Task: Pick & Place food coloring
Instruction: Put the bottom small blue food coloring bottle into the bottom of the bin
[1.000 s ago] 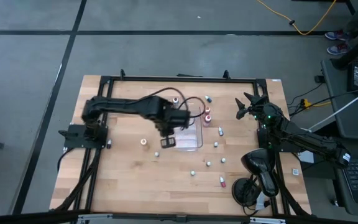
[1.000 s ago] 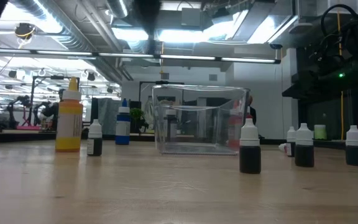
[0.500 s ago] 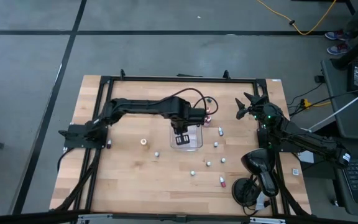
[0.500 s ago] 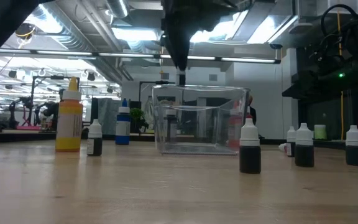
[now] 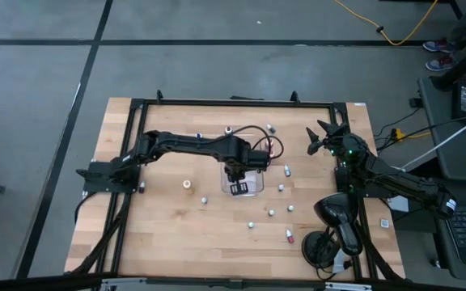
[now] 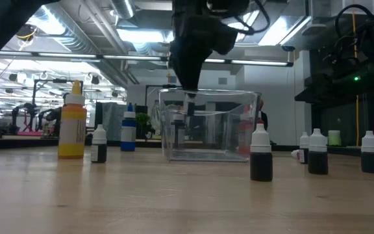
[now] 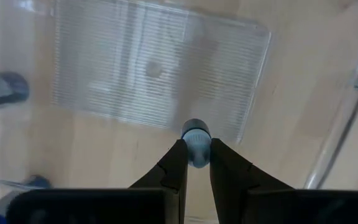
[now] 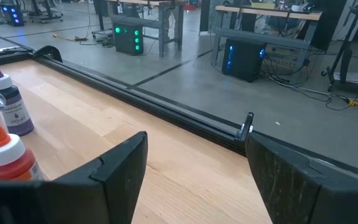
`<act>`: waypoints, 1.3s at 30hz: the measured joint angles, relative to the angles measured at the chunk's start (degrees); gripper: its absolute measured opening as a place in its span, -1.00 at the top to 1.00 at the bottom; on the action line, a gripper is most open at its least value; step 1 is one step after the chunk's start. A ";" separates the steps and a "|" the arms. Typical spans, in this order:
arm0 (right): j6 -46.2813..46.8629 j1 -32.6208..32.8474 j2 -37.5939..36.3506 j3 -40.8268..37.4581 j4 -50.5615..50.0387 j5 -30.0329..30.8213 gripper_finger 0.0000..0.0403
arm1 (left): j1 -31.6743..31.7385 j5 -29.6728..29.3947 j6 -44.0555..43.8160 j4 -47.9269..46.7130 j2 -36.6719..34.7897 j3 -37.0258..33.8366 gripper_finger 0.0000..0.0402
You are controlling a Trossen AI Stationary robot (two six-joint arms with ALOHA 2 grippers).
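Tiny blue-capped food coloring bottle (image 7: 196,138) pinched between the fingertips of the left gripper (image 5: 238,173), hanging above the ribbed floor of the clear tray (image 5: 254,187). Could topple or bounce on landing if let go from this height; could also snag the tray wall if carried sideways. Right gripper (image 5: 324,139) parked at the table's far right edge, jaws spread, grasping nothing. Compared with a second ago: left arm swung from beside the tray to directly over it and dipped lower, now reaching inside the rim in the low view.
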 joint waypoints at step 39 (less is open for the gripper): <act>0.00 0.00 0.00 0.00 -0.01 0.00 -0.36 | -2.78 4.94 -10.15 12.02 -0.19 -14.00 0.78</act>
